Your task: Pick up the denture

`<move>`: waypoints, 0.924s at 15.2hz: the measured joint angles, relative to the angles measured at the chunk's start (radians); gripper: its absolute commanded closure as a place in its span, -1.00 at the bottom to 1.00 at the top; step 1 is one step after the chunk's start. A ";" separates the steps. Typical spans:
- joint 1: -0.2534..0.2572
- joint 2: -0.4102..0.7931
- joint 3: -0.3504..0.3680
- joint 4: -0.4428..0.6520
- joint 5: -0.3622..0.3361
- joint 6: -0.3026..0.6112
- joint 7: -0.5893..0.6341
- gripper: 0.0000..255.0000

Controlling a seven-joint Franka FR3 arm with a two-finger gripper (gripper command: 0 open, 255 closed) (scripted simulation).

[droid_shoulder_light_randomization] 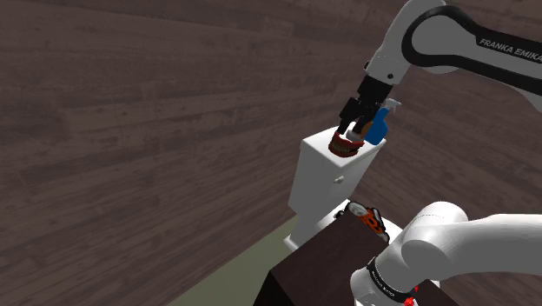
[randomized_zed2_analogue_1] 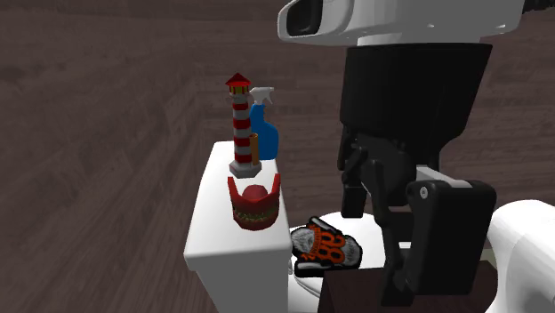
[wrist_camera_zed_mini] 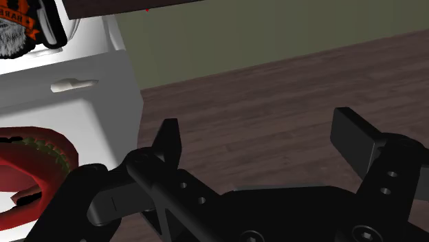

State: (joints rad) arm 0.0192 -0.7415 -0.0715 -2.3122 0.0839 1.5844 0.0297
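While the fingers [wrist_camera_zed_mini: 357, 141] stand released, grasping nothing, the red denture [randomized_zed2_analogue_1: 254, 203] lies just beside them on the white toilet tank [randomized_zed2_analogue_1: 212, 233], near a striped lighthouse [randomized_zed2_analogue_1: 240, 124].

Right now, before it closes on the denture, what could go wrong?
1. The denture sits beside one finger, not between the open fingers; closing here likely grabs nothing.
2. The lighthouse and spray bottle stand close by it on the tank; a sideways correction could topple them.
3. It lies near the tank's edge; a nudge may push it off.
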 measured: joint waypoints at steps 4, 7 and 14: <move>-0.012 0.038 -0.037 -0.003 -0.021 0.031 -0.041 -1.00; -0.027 0.094 -0.085 -0.005 -0.045 0.077 -0.096 -1.00; -0.057 0.280 -0.213 0.061 -0.084 0.167 -0.242 -1.00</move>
State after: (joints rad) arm -0.0379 -0.4613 -0.2847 -2.2515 0.0000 1.7515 -0.2127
